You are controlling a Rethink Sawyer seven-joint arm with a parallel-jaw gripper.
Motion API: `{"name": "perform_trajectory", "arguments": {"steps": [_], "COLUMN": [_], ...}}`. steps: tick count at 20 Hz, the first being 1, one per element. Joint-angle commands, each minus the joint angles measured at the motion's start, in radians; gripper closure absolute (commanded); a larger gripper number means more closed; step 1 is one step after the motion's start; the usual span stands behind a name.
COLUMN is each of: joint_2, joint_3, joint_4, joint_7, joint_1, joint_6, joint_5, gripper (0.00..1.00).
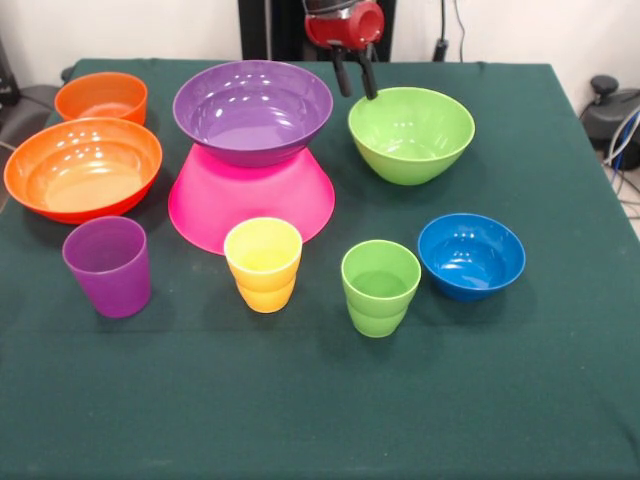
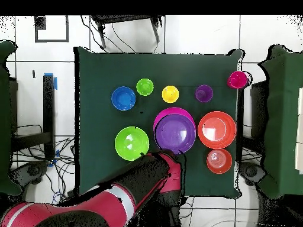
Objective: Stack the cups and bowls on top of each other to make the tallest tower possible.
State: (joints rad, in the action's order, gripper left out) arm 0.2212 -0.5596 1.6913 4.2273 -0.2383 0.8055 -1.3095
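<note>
Two bowls make up the tower so far: the pink bowl [image 1: 250,205] lies upside down near the middle of the desk [image 1: 500,400], giving a broad base, and the purple bowl [image 1: 253,108] sits right way up on its flat bottom. The lime green bowl [image 1: 411,133] is not on the pile; it stands on the desk just beside it, towards the robot's edge, and I judge it the next piece to go up. The tool [image 1: 356,78] hangs from above with its two dark fingers [image 1: 342,72] apart and holding nothing, their tips just at the far rim of the green bowl, as if set to pinch that rim. From overhead the arm [image 2: 118,198] reaches in slantwise across the robot's edge. The large orange bowl [image 1: 83,168] and small orange bowl [image 1: 101,98] wait by one side edge, the small blue bowl [image 1: 471,255] and the purple cup [image 1: 108,265], yellow cup [image 1: 263,264] and green cup [image 1: 380,287] line the long edge opposite the robot, and the red cup [image 2: 238,79] sits right at a corner
</note>
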Motion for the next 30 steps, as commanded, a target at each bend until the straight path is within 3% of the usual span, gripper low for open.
{"name": "perform_trajectory", "arguments": {"steps": [1, 9, 19, 20, 30], "joint_2": [-0.048, -0.038, -0.035, -0.035, -0.032], "joint_3": [0.168, 0.173, 0.168, 0.168, 0.171], "joint_4": [-0.026, -0.025, -0.018, -0.017, -0.023], "joint_7": [-0.196, -0.173, -0.227, -0.234, -0.189], "joint_1": [0.013, 0.013, 0.011, 0.011, 0.013], "joint_6": [-0.088, -0.093, -0.1, -0.1, -0.089], "joint_5": [0.066, 0.046, 0.083, 0.088, 0.06], "gripper": [0.0, 0.0, 0.0, 1.0, 1.0]}}
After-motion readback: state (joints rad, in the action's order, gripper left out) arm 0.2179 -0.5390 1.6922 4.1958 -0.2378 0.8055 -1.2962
